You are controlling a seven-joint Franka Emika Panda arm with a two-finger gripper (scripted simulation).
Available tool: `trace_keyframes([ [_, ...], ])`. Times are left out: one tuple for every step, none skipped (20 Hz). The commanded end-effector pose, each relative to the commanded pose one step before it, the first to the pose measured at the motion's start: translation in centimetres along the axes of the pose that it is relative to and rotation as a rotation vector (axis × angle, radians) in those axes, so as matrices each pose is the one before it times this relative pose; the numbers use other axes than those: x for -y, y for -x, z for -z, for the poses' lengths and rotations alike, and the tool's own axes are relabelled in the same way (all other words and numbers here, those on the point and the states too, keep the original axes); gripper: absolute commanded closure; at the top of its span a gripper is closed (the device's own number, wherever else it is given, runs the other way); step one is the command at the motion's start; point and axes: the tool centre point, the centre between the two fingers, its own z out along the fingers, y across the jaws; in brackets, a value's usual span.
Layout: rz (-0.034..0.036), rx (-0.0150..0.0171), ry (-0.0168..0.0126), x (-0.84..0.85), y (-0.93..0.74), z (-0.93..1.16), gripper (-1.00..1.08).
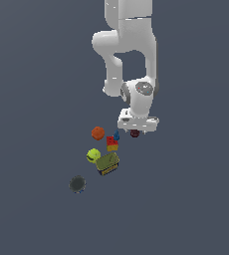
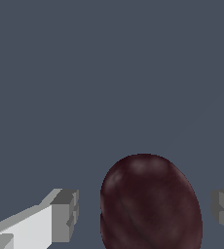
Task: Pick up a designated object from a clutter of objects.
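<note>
The designated object, a dark maroon ball (image 1: 135, 133) (image 2: 150, 204), lies on the grey floor at the exterior view's right end of the clutter of objects (image 1: 106, 149). My gripper (image 1: 138, 128) (image 2: 145, 211) hangs right over it, open. In the wrist view one grey fingertip (image 2: 67, 214) stands on each side of the ball, with a gap between each pad and the ball's skin. The white hand hides at most the top edge of the ball in the exterior view.
An orange ball (image 1: 97, 133), red-blue-yellow blocks (image 1: 112, 142), a yellow-green ball (image 1: 93, 155) and an olive-green box (image 1: 107, 163) sit to the exterior view's left of the maroon ball. A dark grey disc (image 1: 77, 184) lies apart, nearer the camera.
</note>
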Motion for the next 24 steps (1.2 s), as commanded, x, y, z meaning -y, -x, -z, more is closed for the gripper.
trace_keyframes([
  [-0.00054, -0.00068, -0.00025, -0.003, -0.045, 0.033, 1.08],
  [0.0, 0.0, 0.0, 0.0, 0.0, 0.0, 1.08],
  [0.0, 0.0, 0.0, 0.0, 0.0, 0.0, 1.08],
  [0.0, 0.0, 0.0, 0.0, 0.0, 0.0, 1.08],
  [0.0, 0.0, 0.0, 0.0, 0.0, 0.0, 1.08],
  [0.0, 0.0, 0.0, 0.0, 0.0, 0.0, 1.08],
  [0.0, 0.0, 0.0, 0.0, 0.0, 0.0, 1.08],
  [0.0, 0.0, 0.0, 0.0, 0.0, 0.0, 1.08],
  [0.0, 0.0, 0.0, 0.0, 0.0, 0.0, 1.08],
  [0.0, 0.0, 0.0, 0.0, 0.0, 0.0, 1.08],
  [0.00022, 0.00061, 0.00024, 0.001, 0.021, -0.024, 1.08],
  [0.0, 0.0, 0.0, -0.006, -0.005, 0.021, 1.08],
  [0.0, 0.0, 0.0, -0.017, -0.016, 0.063, 1.08],
  [0.0, 0.0, 0.0, -0.028, -0.027, 0.106, 1.08],
  [0.0, 0.0, 0.0, -0.04, -0.038, 0.148, 1.08],
  [0.0, 0.0, 0.0, -0.051, -0.049, 0.19, 1.08],
  [0.0, 0.0, 0.0, -0.062, -0.059, 0.233, 1.08],
  [0.0, 0.0, 0.0, -0.073, -0.07, 0.277, 1.08],
  [0.0, 0.0, 0.0, -0.084, -0.081, 0.321, 1.08],
  [0.0, 0.0, 0.0, -0.095, -0.093, 0.366, 1.08],
  [0.0, 0.0, 0.0, -0.106, -0.104, 0.411, 1.08],
  [0.0, 0.0, 0.0, -0.117, -0.115, 0.455, 1.08],
  [0.0, 0.0, 0.0, -0.127, -0.126, 0.498, 1.08],
  [0.0, 0.0, 0.0, -0.136, -0.136, 0.541, 1.08],
])
